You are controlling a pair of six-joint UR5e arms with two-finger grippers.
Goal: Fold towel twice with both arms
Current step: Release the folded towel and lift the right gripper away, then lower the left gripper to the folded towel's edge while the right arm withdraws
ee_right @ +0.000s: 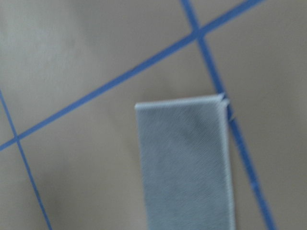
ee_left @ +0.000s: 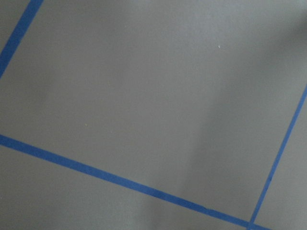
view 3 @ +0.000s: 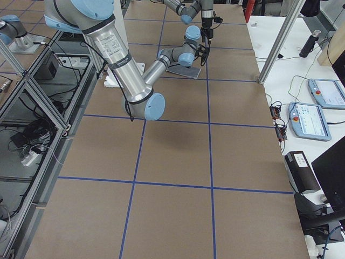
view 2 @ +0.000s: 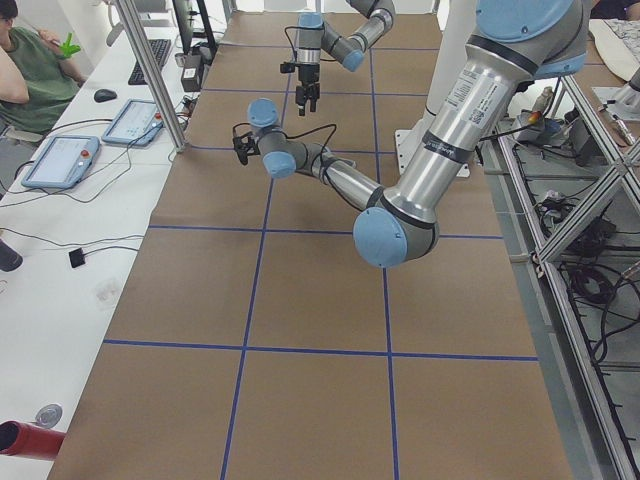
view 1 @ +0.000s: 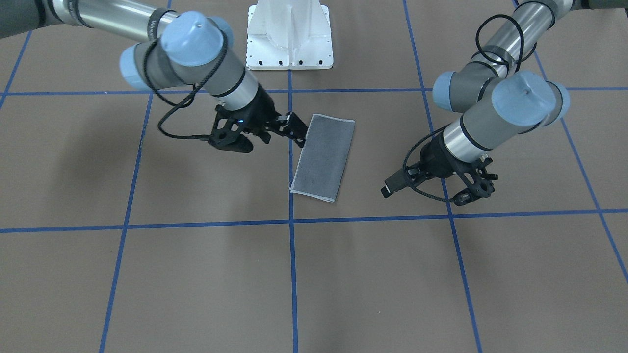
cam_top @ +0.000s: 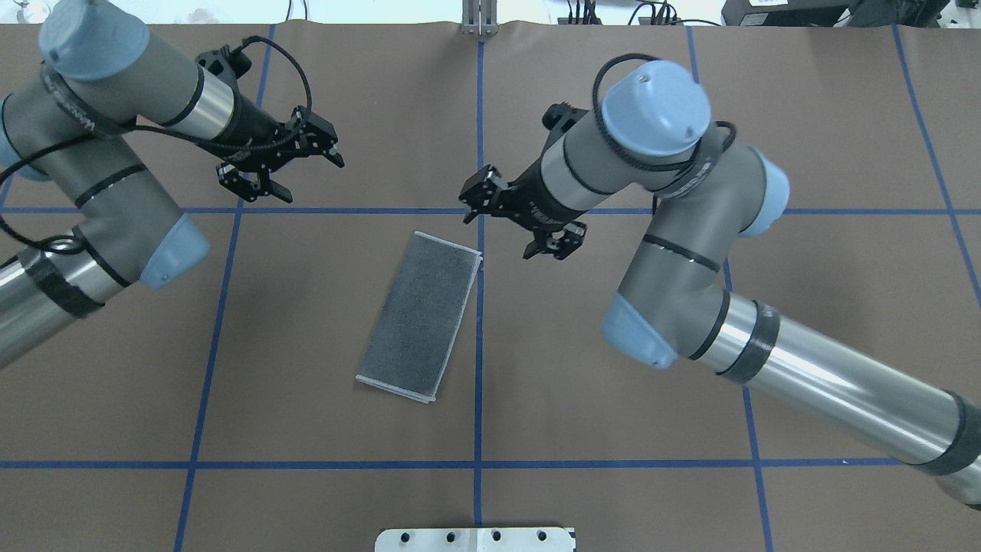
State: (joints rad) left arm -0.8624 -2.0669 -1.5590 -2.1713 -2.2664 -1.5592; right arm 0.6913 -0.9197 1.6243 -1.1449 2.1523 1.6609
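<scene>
Awaiting its second fold, the halved towel (cam_top: 420,316) lies just beside the right gripper (cam_top: 503,228), well apart from the left gripper (cam_top: 308,179); both gape empty and only the left should next pinch the towel.

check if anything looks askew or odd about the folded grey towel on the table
Only the dark grey terry towel with light edging stands out. Folded into a long strip, it lies askew to the blue tape grid line, with one far corner just touching that line. No damage or spills show.
</scene>
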